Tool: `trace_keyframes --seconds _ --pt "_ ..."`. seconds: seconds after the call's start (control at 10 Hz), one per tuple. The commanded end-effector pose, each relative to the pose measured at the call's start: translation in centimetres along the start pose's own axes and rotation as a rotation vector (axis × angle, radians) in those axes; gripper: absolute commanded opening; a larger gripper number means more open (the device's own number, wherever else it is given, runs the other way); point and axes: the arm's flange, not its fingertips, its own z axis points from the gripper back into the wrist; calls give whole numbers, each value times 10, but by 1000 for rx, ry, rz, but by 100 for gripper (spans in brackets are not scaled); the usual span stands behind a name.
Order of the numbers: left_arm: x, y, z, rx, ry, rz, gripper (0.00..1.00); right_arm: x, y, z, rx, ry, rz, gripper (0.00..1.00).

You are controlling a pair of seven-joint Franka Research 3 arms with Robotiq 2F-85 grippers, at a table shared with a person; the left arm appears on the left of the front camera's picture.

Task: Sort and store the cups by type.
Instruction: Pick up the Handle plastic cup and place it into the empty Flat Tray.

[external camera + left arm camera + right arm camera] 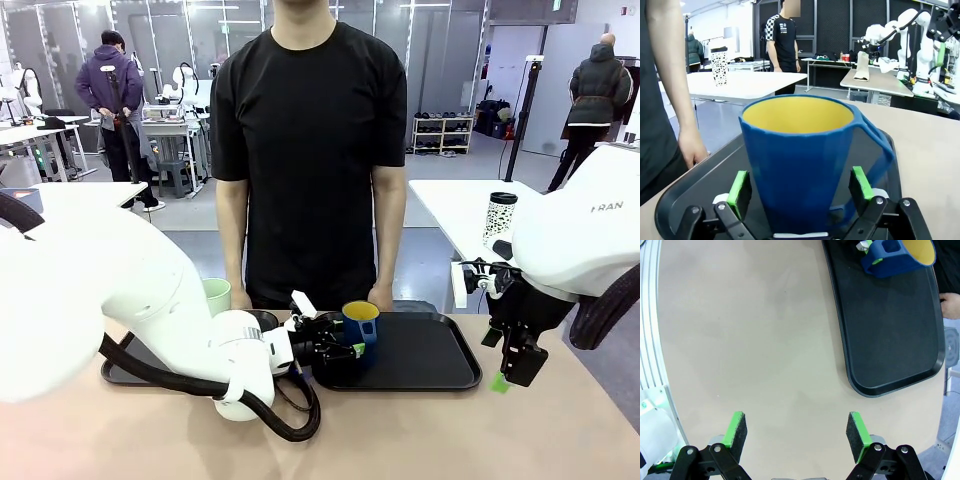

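Note:
A dark blue handled mug [361, 324] with a yellow inside stands on a black tray [430, 360]. My left gripper [350, 349] reaches in from the left, jaws open around the mug's lower body. In the left wrist view the mug [800, 150] sits between the green pads [740, 192], its handle toward the right finger and a thin gap on each side. A pale green tumbler [217, 295] stands behind my left arm. My right gripper [512, 375] hangs open over bare table right of the tray, with nothing between its fingers [737, 427]. The right wrist view shows the mug [895, 257] far off.
The person stands at the far side with a hand [380, 297] at the tray's back edge. A second dark tray [125, 375] lies under my left arm. On a farther white table stands a white speckled cup with a black lid [500, 215].

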Motion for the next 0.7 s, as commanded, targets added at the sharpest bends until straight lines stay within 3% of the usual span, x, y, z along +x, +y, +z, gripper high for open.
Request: trace_keyframes --seconds 0.0,0.6 --pt "-53 -116 25 69 -52 -85 100 -1 3 0 -11 12 -15 100" --pt "-54 -127 58 96 -52 -83 100 -1 3 0 -11 12 -15 100"
